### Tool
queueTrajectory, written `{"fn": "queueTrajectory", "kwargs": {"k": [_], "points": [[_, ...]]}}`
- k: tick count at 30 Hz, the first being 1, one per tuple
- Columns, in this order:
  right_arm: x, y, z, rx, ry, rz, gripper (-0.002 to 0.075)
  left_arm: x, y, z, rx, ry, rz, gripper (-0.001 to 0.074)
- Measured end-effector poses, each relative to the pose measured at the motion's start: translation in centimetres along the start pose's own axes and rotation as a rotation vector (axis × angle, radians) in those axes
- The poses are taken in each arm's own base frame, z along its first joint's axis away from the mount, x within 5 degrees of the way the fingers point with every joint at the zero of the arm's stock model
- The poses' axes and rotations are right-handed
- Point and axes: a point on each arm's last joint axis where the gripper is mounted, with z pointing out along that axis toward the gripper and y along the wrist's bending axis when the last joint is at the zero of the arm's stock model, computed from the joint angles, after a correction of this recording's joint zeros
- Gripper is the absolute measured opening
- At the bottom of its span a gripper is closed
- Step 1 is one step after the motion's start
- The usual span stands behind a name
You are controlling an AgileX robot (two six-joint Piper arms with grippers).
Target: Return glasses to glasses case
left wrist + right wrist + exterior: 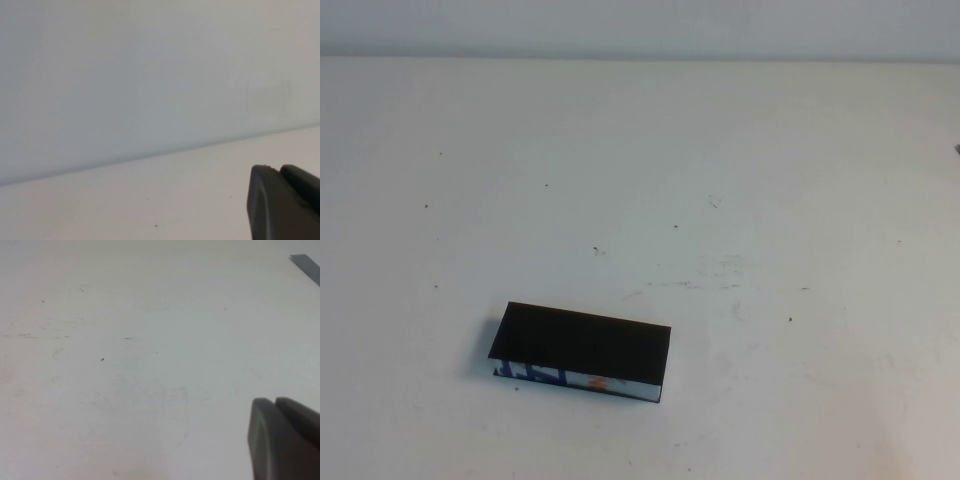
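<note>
Closed black-lidded glasses case lies on table; left gripper, right gripper elsewhere.

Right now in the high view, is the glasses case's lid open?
No: the glasses case lies shut on the table, flat black lid over its patterned side, neither the left gripper nor the right gripper near it.

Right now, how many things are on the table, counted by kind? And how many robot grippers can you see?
Glasses cases: 1, the glasses case, lid shut, on the table at the near left.
Glasses: 0 in view.
Grippers: 2, the left gripper in the left wrist view and the right gripper in the right wrist view, both away from the case.
Total: 3.
</note>
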Motion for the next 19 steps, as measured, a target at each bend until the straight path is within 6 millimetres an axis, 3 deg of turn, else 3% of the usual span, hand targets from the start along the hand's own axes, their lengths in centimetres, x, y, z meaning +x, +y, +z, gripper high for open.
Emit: {"fn": "queueTrajectory", "kwargs": {"k": [3, 9, 19], "points": [[0.0, 0.0, 0.0, 0.0, -0.002, 0.0, -0.0014, 0.6, -0.5, 0.0, 0.047, 0.068, 0.042, 0.0], [0.0, 0.0, 0.0, 0.0, -0.002, 0.0, -0.0014, 3.6, -0.5, -0.8, -0.008, 0.413, -0.063, 0.0], [0.0, 0.0, 0.0, 0.0, -0.002, 0.0, -0.0014, 3.9, -0.3, -0.9, -0.051, 0.447, -0.067, 0.0]]}}
